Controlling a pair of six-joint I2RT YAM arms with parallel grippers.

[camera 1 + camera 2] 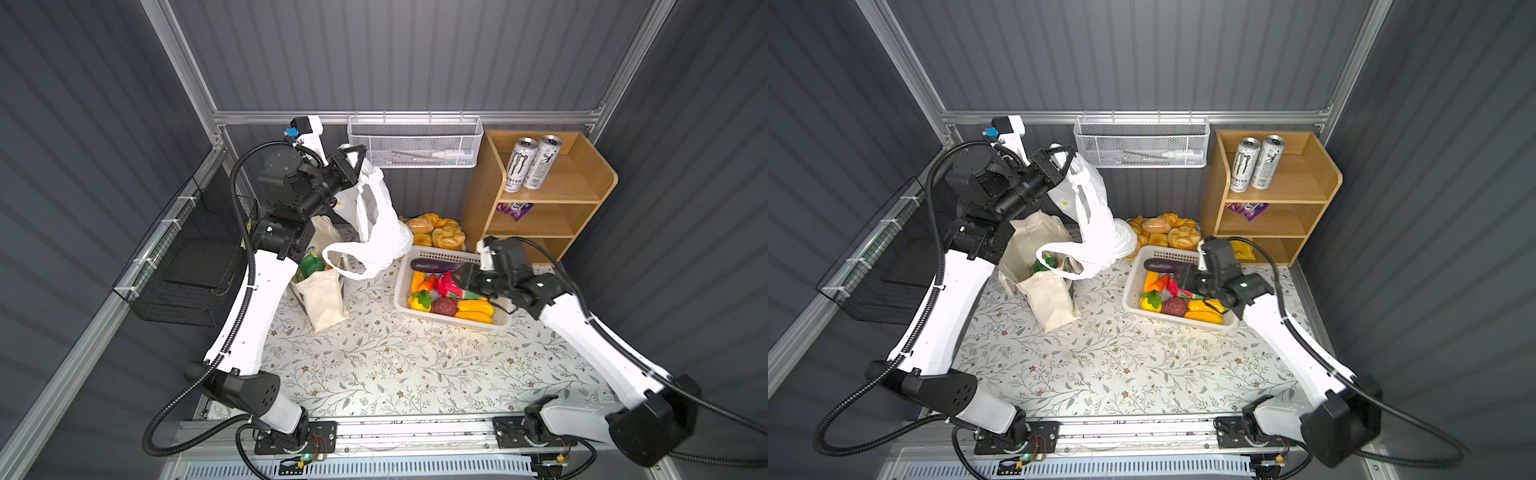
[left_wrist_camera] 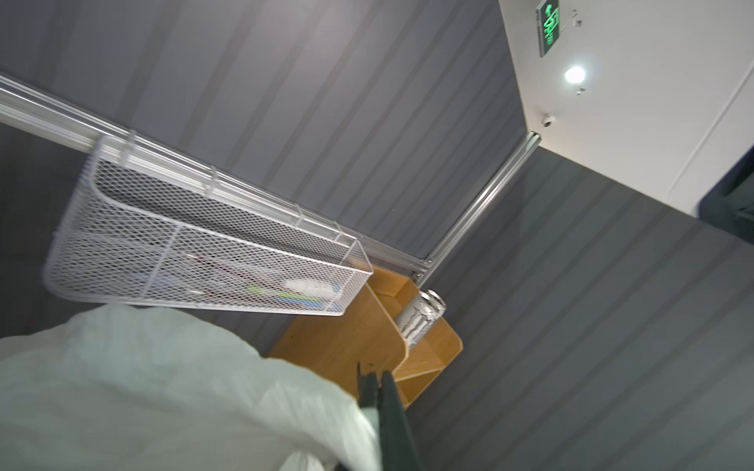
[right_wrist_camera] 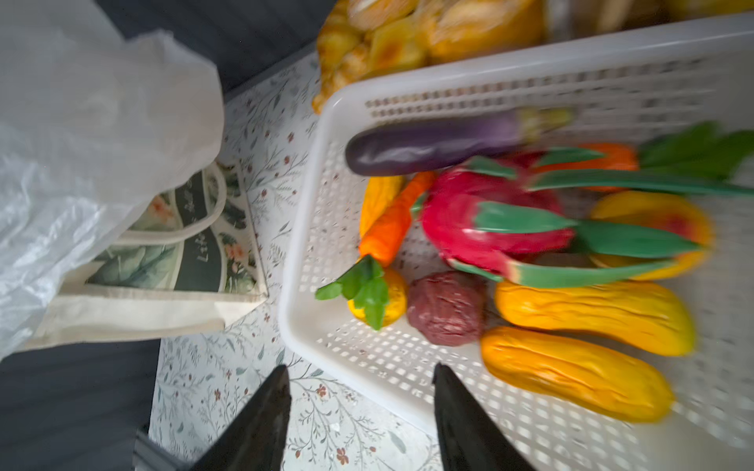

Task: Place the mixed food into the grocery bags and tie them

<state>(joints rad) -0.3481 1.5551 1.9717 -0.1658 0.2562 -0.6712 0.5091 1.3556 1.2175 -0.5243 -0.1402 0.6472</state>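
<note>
On the left, the left gripper (image 1: 354, 158) is raised near the back wall and clamped shut on one loop handle of the white plastic bag (image 1: 376, 216), whose thin film bunches against its fingers (image 2: 391, 420) in the left wrist view. The bag hangs from that pinch down and rightward, its bulk sagging beside the bread rolls (image 1: 436, 230), while its free handle droops as a slack loop over the canvas tote (image 1: 324, 299). The tote stands on the flowered table below the left arm, mouth up, with a green packet (image 1: 309, 262) showing inside. Right of both bags sits the white basket (image 1: 399, 286) with the toy produce not yet bagged: the eggplant (image 1: 434, 265) lies along the far edge, its long axis running left to right with the stem end rightward, and a red dragon fruit (image 1: 446, 284) and yellow pieces (image 1: 476, 311) lie nearer the front. The right gripper (image 1: 459, 276) hovers over the basket's right half, pointing left, jaws apart and holding nothing, so it is plainly the nearer arm for any piece here. By my judgement a pick must travel leftward over the basket rim to a bag mouth; the plastic bag, held by one handle only, looks the awkward target, and the dragon fruit's leaves crowd the eggplant. Farther right, the wooden shelf (image 1: 552, 187) with drink cans (image 1: 532, 162) stands off that path
</note>
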